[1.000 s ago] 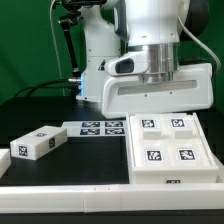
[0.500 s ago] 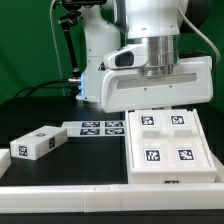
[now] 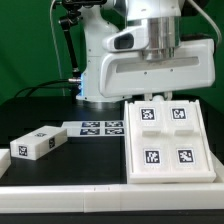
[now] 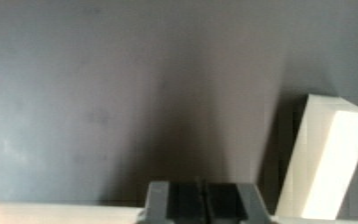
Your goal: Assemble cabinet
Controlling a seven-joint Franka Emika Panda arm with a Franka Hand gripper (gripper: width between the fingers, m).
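Observation:
The white cabinet body (image 3: 166, 142) is tilted up on the table at the exterior view's right, its four tagged compartments facing up. A smaller white tagged block (image 3: 36, 143) lies at the exterior view's left. My gripper (image 3: 158, 97) hangs above the far edge of the cabinet body, lifting it. In the wrist view the gripper (image 4: 202, 198) shows its two fingers pressed together with nothing between them. That view also shows a white part's edge (image 4: 329, 155) to one side and another white strip (image 4: 51, 212); I cannot tell which parts they are.
The marker board (image 3: 95, 128) lies flat between the small block and the cabinet body. The robot's base (image 3: 100, 50) stands behind. A white ledge (image 3: 60, 192) runs along the table's near edge.
My gripper has risen straight up from just above the cabinet body. The cabinet body's far edge has lifted with it; the other parts on the table have not moved.

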